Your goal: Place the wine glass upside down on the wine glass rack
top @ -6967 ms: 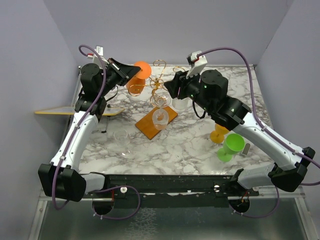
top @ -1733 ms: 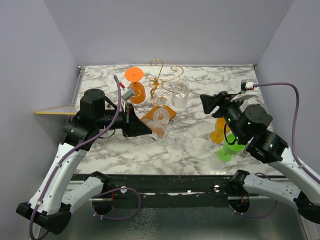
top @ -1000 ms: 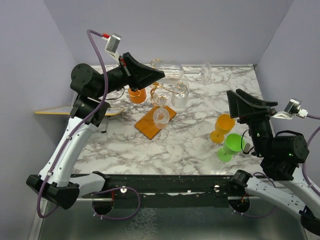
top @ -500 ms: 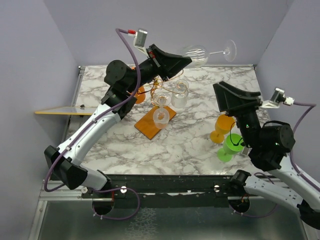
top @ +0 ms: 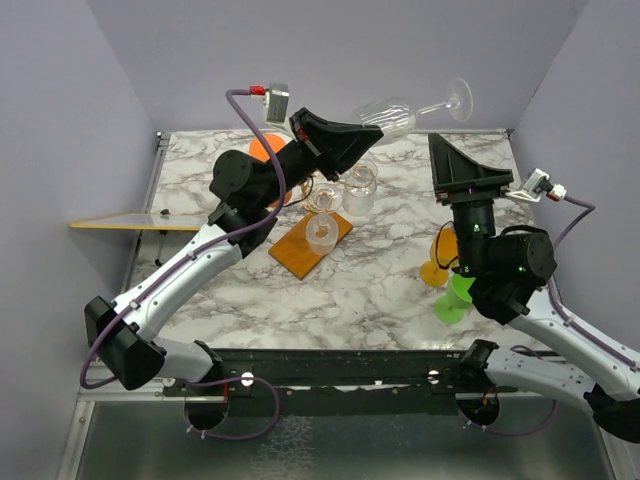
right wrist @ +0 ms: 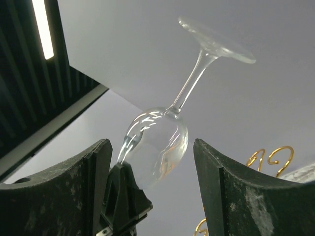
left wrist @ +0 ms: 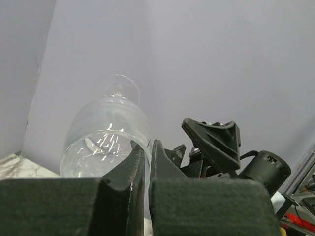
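A clear wine glass (top: 390,112) hangs high over the table, tilted, with its stem and foot (top: 458,98) pointing up and to the right. My left gripper (top: 372,128) is shut on its rim; the left wrist view shows the bowl (left wrist: 106,137) against my pinched fingertips (left wrist: 145,157). The wine glass rack is partly hidden behind the left arm. Its orange-brown base (top: 298,252) and, in the right wrist view, its gold scrolls (right wrist: 268,155) show. My right gripper (top: 470,172) stands open to the right, pointing up. The glass (right wrist: 162,137) appears beyond its fingers, apart from them.
Two clear glasses (top: 322,235) (top: 360,190) hang upside down on the rack. An orange glass (top: 440,255) and a green glass (top: 462,292) stand under the right arm. Another orange glass (top: 262,148) sits behind the left arm. A yellow board (top: 120,225) juts out at the left edge.
The left arm has lifted the clear glass off the table to high above the rack. The right arm has pulled back from the rack and turned its open gripper upward.
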`<state>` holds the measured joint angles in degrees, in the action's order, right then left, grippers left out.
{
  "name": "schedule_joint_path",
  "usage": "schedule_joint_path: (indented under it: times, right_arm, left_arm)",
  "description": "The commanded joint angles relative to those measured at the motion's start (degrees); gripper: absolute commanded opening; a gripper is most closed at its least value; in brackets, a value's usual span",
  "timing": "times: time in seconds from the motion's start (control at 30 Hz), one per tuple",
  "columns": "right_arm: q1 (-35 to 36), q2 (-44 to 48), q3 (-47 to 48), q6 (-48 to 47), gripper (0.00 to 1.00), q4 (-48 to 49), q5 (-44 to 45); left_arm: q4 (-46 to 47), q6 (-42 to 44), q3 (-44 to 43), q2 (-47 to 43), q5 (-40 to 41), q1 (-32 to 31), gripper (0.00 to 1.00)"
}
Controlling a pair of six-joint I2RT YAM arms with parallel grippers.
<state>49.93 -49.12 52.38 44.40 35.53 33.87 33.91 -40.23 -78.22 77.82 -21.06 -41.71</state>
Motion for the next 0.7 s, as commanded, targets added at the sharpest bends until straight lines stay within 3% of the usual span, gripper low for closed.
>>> schedule_joint_path:
  times: [0.0,0.13,0.17,0.4,0.67]
  right_arm:
    - [0.2,-1.8,-1.0,2.9,0.72,9.3,3.5]
    - [0.2,-3.4,1.3,9.0,0.70,4.9,5.2]
    - [0.2,-5.1,2.3,10.6,0.64,4.5,5.2]
    - [0.2,-6.6,0.8,9.9,0.51,11.3,3.6]
    - [0.2,-7.2,0.3,14.0,0.45,10.3,3.5]
  left_arm:
    - [7.0,0.1,1.4,-3.0,1.6,-0.2,0.00]
    - [9.7,-1.7,3.5,-3.6,1.3,-0.3,0.00]
    - [10.9,-2.7,4.5,-4.0,0.4,-0.3,0.00]
    - [12.3,-4.6,6.6,-5.2,-2.1,-0.3,0.00]
    - [14.1,-7.1,8.9,-7.7,-5.6,-0.3,0.00]
